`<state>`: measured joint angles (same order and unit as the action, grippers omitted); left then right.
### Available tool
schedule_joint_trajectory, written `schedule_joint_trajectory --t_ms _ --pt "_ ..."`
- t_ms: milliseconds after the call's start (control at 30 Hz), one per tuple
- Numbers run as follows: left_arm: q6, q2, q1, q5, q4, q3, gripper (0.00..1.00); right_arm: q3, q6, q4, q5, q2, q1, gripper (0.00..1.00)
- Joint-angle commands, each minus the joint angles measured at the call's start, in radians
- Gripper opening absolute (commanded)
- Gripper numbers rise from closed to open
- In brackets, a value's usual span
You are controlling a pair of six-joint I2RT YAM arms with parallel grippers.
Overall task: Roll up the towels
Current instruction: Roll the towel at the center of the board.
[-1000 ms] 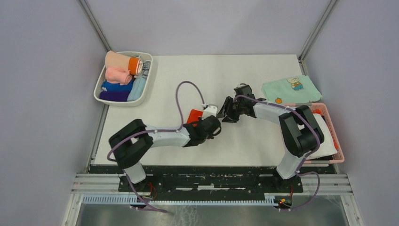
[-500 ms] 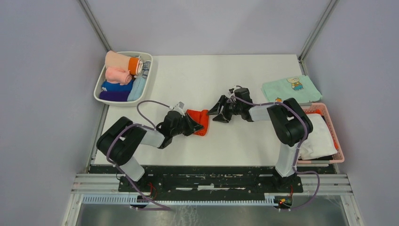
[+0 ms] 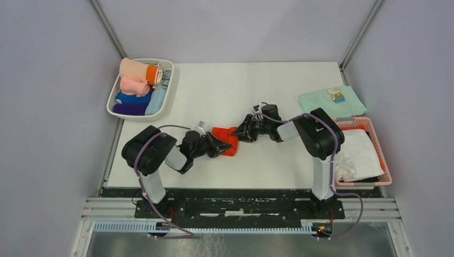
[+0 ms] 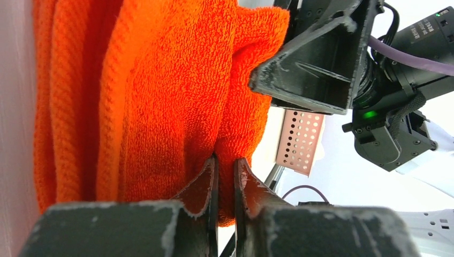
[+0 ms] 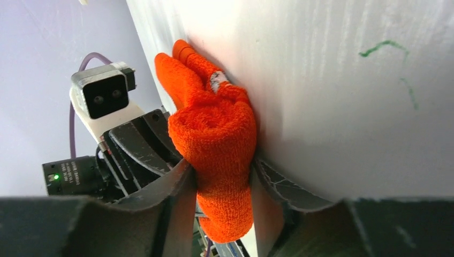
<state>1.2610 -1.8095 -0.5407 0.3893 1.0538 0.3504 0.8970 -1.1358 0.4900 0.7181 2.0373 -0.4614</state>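
Note:
A red-orange towel [image 3: 227, 137] lies partly rolled on the white table, mid-front. In the left wrist view, the towel [image 4: 160, 96] fills about the left half of the frame and my left gripper [image 4: 225, 161] is shut, pinching a fold of its edge. My left gripper [image 3: 216, 145] comes at it from the left, my right gripper [image 3: 242, 131] from the right. The right wrist view shows the towel's rolled end [image 5: 214, 128] pressed between both fingers of my right gripper [image 5: 221, 167], close to the table surface. The two grippers nearly meet across the towel.
A white bin [image 3: 114, 105] at the back left holds several rolled cloths. At the right edge lie a mint-green cloth [image 3: 327, 103] with a cartoon print and a pink basket [image 3: 379, 143] holding a white cloth [image 3: 360, 155].
My left arm has drawn back to the left, so its gripper now sits at the towel's left side. My right gripper has moved left onto the towel's rolled end and is closing on it.

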Motion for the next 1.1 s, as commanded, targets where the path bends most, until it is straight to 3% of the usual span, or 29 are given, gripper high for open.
schedule_joint_trajectory --t_ms 0,133,300,433,567,867,1067 --pt "0.036 -0.006 -0.001 0.03 -0.03 -0.01 0.14 0.001 0.041 0.0 -0.026 0.02 -0.006 0.41" --pt "-0.046 0.077 -0.003 -0.002 -0.183 0.013 0.26 0.019 0.131 -0.162 -0.088 -0.04 -0.006 0.31" --pt "-0.203 0.245 -0.056 -0.13 -0.518 0.097 0.39 0.055 0.237 -0.404 -0.211 -0.133 -0.02 0.28" --pt "-0.341 0.379 -0.171 -0.388 -0.841 0.209 0.46 0.093 0.262 -0.54 -0.302 -0.173 -0.047 0.27" --pt "-0.448 0.431 -0.314 -0.663 -1.056 0.35 0.51 0.141 0.278 -0.674 -0.398 -0.201 -0.073 0.27" --pt "-0.627 0.227 -0.591 -1.109 -1.264 0.621 0.54 0.176 0.257 -0.78 -0.449 -0.213 -0.082 0.28" --pt "-0.705 0.083 -0.688 -1.265 -1.342 0.75 0.53 0.186 0.245 -0.791 -0.426 -0.201 -0.083 0.29"
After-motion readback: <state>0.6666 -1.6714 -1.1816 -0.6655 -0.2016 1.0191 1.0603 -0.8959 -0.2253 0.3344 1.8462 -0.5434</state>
